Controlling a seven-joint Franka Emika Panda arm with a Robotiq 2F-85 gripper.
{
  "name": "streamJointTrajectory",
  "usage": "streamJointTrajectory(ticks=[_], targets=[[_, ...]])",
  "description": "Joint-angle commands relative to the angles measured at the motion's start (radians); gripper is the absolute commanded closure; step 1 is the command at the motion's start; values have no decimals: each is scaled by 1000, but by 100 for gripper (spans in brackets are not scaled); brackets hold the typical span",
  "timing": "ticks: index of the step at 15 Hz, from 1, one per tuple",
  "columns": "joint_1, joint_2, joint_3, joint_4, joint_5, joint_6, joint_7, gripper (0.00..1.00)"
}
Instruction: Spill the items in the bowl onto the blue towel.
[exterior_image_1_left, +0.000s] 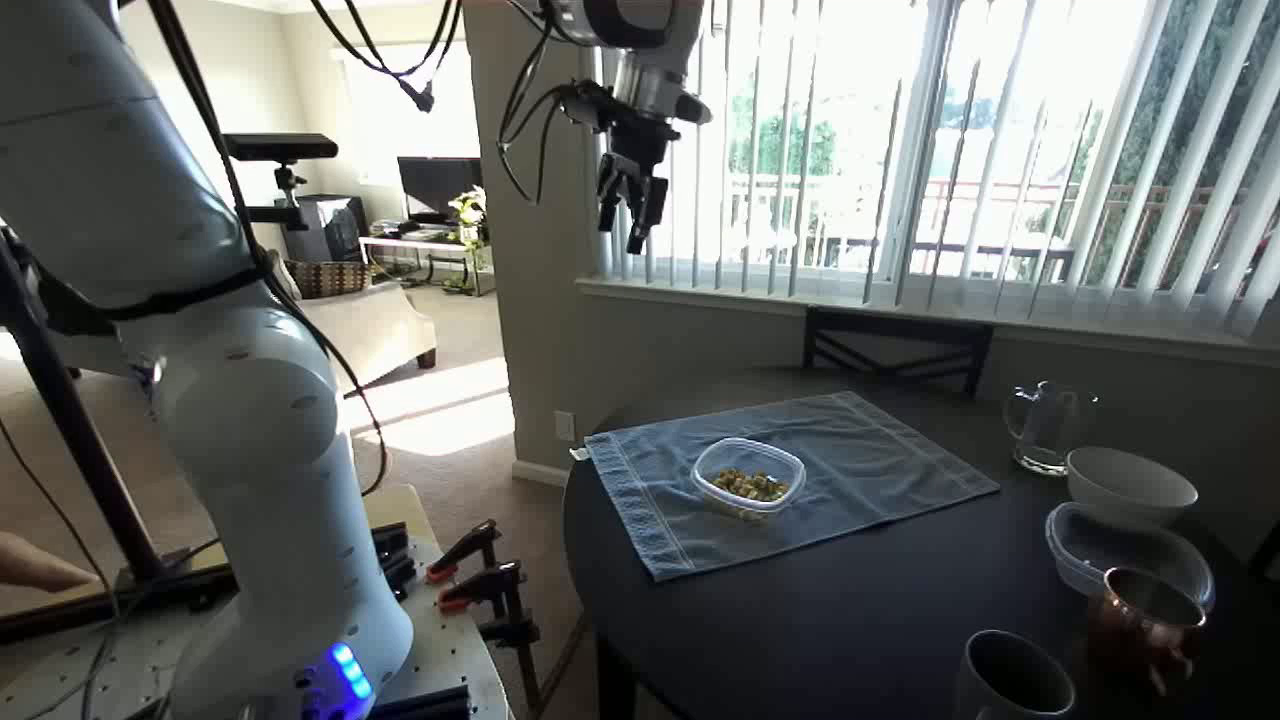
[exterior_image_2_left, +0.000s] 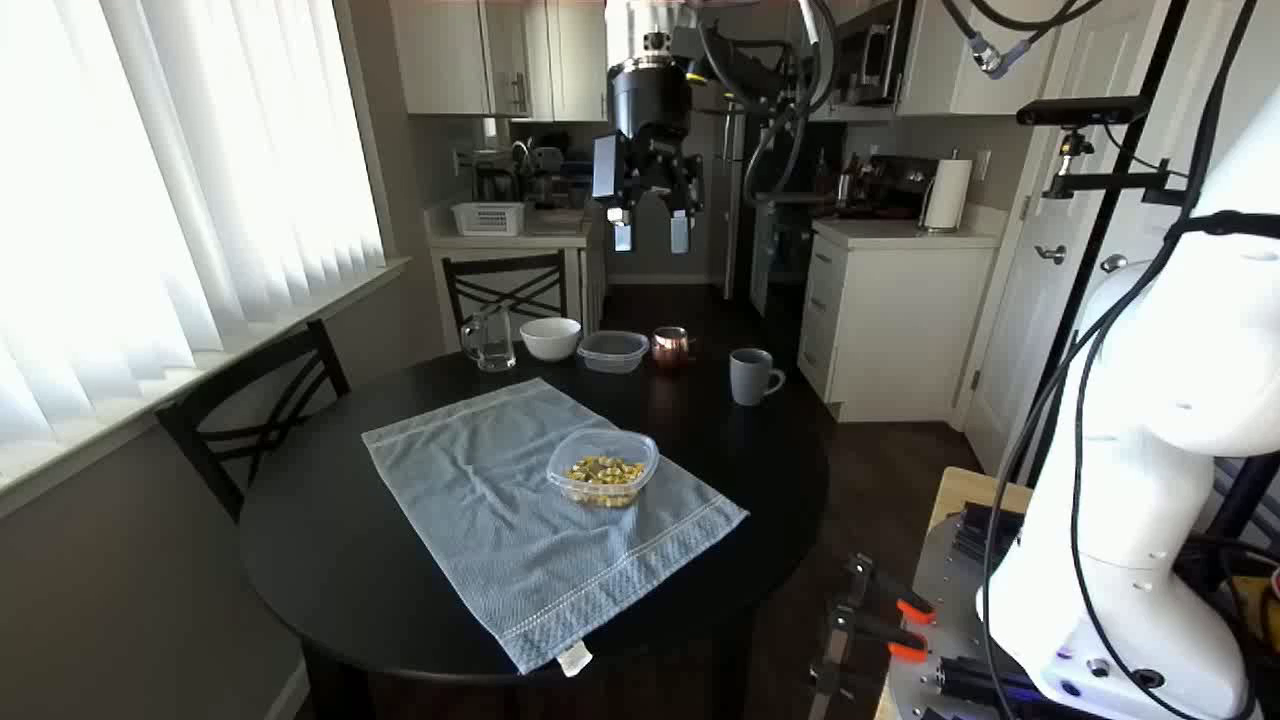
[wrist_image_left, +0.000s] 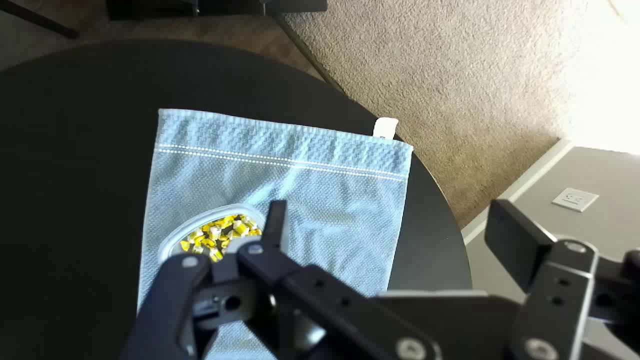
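Note:
The bowl, a small clear-white plastic container, stands upright on the towel in both exterior views. The items, a heap of yellow and greenish bits, lie inside it. The blue towel lies slightly wrinkled on the dark table. My gripper is open and empty, high above the table in both exterior views. In the wrist view my gripper spans the towel and floor; its left finger partly hides the bowl and the items.
At the table's far side stand a glass mug, a white bowl, another clear container, a copper mug and a grey mug. Chairs stand at the table. A window with blinds is behind.

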Motion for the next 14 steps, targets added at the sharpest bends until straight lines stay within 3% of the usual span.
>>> streamJointTrajectory(ticks=[1,11,14], targets=[[-8,1,7,3,1,-3,-1,0],[-8,1,7,3,1,-3,-1,0],[2,107,23,110,-98,40,-87,0]])
